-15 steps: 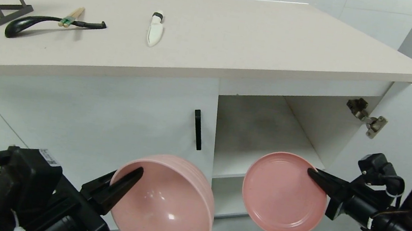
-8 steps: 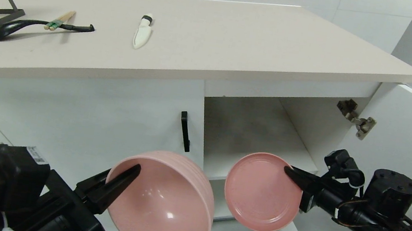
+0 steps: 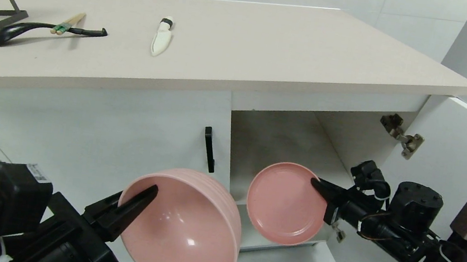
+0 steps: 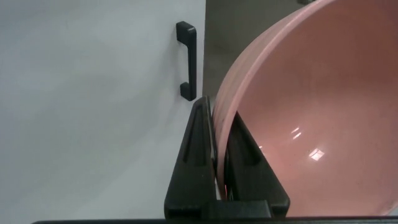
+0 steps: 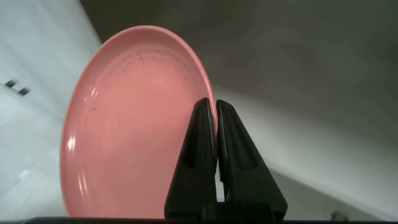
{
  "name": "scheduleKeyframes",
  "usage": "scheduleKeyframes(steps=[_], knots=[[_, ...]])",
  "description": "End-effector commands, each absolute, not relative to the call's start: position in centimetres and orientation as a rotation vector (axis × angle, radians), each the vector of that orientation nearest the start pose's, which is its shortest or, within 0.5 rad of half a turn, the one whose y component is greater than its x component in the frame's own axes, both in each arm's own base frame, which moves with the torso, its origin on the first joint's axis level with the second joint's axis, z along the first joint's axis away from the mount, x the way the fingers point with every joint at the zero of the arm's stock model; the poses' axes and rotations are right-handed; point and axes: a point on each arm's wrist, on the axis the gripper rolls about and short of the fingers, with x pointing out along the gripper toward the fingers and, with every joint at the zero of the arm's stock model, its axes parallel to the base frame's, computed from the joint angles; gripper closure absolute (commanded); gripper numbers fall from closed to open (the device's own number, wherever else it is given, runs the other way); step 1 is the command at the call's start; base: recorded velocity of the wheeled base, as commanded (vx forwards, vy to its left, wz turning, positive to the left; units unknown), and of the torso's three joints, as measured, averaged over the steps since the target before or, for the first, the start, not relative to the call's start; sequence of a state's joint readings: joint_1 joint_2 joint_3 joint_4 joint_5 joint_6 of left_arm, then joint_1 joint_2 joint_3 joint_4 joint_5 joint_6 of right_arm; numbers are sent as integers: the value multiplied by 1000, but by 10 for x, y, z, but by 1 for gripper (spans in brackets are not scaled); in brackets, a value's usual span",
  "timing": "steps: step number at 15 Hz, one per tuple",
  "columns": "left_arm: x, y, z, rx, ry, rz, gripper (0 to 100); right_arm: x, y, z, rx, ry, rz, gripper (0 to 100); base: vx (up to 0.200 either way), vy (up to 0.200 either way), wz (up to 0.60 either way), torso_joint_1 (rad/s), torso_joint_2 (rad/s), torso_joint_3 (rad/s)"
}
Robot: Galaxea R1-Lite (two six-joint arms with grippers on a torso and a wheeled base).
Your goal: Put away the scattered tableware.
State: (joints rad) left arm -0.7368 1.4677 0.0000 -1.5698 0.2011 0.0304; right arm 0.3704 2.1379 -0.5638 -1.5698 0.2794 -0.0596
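At your left, the left gripper (image 3: 147, 194) stays pinched on the rim of the pink bowl (image 3: 187, 234), before the shut door (image 3: 101, 130). Rightward, the right gripper (image 3: 315, 183), clamped on the pink plate (image 3: 282, 204), has carried it nearer the open cupboard shelf (image 3: 286, 143); you can expect the placing next.
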Motion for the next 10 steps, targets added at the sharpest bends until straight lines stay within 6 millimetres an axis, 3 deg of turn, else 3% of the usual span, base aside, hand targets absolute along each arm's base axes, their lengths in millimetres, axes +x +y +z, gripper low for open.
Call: scheduleKeyframes(steps=[1,8,10], knots=[[125,-107,141,-16,-92,-532,100,329,134,73,-18,-28,592,100,200,-200,0,7,2,7],[124,-106,144,-22,-104,-533,100,336,137,70,-1,-27,563,100,0,0,0,0,0,0],[124,-106,144,-22,-104,-533,100,336,137,70,-1,-27,563,100,200,0,0,5,7,2]])
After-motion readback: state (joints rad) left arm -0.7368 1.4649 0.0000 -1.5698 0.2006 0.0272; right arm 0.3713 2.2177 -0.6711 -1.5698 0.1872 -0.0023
